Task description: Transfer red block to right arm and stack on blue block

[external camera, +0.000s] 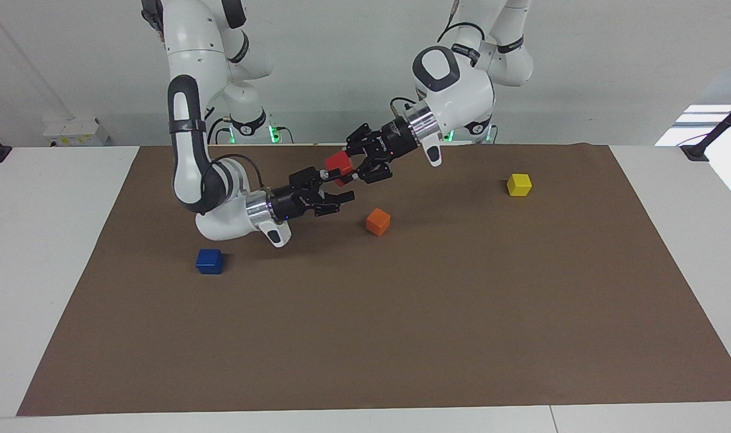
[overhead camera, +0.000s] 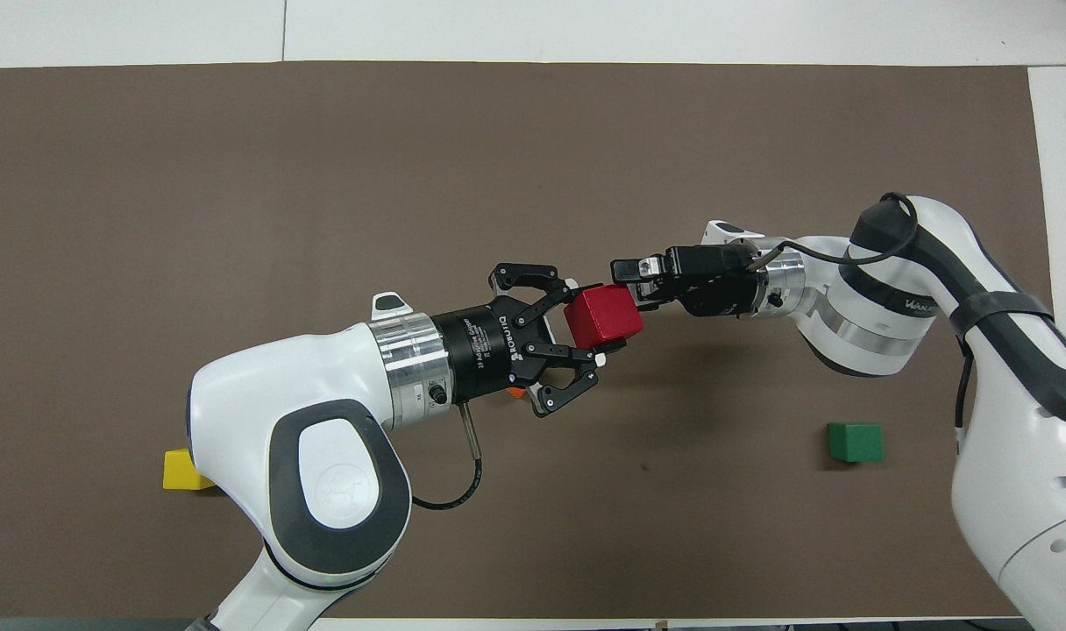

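Then the left claw [overhead camera: 601, 326] gripped the smooth red block [overhead camera: 603, 316]; the open right claw [external camera: 335, 186] flanked it at its 8 o'clock in the facing view.

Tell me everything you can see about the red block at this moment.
The red block is a small bright red cube with smooth, plain faces. It is in the air, tilted, above the brown mat. The left end effector is shut on it. The right end effector is open, its fingers around the block.
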Controlling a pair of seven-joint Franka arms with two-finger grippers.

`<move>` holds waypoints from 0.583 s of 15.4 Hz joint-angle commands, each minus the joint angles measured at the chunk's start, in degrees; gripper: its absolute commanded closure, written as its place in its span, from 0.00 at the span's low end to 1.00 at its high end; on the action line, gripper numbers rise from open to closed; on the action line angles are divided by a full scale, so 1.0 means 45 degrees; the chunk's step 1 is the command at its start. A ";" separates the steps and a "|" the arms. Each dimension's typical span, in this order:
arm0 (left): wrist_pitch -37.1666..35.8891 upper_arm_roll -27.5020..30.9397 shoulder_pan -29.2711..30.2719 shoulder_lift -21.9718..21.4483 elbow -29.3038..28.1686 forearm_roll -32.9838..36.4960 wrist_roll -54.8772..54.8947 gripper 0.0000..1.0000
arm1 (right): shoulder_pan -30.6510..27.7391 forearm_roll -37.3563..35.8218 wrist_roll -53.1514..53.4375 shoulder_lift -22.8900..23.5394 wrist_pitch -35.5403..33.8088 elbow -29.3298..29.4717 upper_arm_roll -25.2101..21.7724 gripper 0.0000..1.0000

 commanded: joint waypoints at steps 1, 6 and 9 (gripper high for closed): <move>-0.0439 0.0158 -0.0039 0.0002 -0.0041 -0.0318 0.0625 1.00 | 0.0035 0.0338 -0.0247 -0.0155 0.0190 -0.0128 0.0012 0.00; -0.1337 0.0159 0.0332 0.0138 -0.0041 -0.0318 0.1016 1.00 | -0.0043 0.0299 -0.0091 -0.0155 0.0190 0.0029 -0.0008 0.00; -0.1592 0.0159 0.0565 0.0119 -0.0041 -0.0318 0.1173 1.00 | -0.0083 0.0280 -0.0071 -0.0155 0.0151 0.0029 -0.0008 0.00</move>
